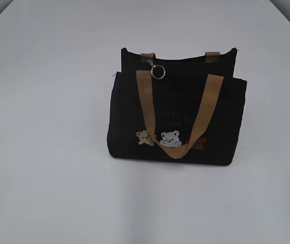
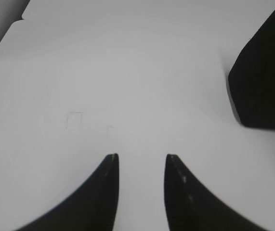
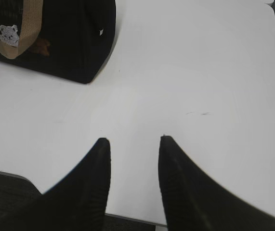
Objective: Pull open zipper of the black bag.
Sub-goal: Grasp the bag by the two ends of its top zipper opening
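Observation:
The black bag (image 1: 178, 109) stands upright on the white table (image 1: 48, 127), its front with cartoon bears and tan straps facing the exterior camera. The zipper pull with its round silver ring (image 1: 158, 71) hangs at the top left of the bag. No arm shows in the exterior view. My left gripper (image 2: 141, 156) is open over bare table, with the bag's corner (image 2: 265, 77) far off to its right. My right gripper (image 3: 133, 139) is open too, near the table's front edge, and the bag (image 3: 74, 43) lies up and to its left. Nothing is between either pair of fingers.
The table's front edge (image 3: 127, 219) runs just under the right gripper, with dark floor below. A table corner (image 2: 21, 19) shows at the upper left of the left wrist view. One tan handle (image 1: 175, 109) droops over the bag's front.

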`<action>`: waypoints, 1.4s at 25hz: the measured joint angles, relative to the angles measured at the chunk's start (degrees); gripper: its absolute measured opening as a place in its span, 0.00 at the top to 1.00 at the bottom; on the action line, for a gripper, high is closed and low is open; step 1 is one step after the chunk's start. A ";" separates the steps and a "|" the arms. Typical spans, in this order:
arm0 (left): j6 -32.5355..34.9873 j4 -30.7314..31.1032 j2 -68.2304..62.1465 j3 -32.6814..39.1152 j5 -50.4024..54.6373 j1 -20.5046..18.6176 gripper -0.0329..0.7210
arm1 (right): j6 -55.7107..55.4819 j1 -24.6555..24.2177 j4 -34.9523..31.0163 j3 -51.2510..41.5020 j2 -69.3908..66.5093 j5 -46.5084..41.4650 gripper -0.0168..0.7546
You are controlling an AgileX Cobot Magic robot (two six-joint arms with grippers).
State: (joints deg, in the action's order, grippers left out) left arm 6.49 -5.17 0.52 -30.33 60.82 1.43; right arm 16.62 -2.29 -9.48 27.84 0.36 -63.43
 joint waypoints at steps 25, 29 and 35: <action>0.72 -13.17 -5.37 -0.03 -19.09 0.00 0.64 | 0.00 0.00 0.00 0.00 0.00 0.00 0.62; 8.96 -22.52 -21.82 0.09 -36.65 0.00 0.64 | 0.00 0.00 0.00 0.00 0.00 0.00 0.62; 13.33 -21.67 -56.15 -0.25 -59.33 3.78 0.64 | 0.00 0.00 0.00 0.00 0.00 0.00 0.62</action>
State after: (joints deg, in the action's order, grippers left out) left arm 19.81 -26.84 -55.63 -30.58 1.49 5.21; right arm 16.62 -2.29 -9.48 27.84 0.36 -63.43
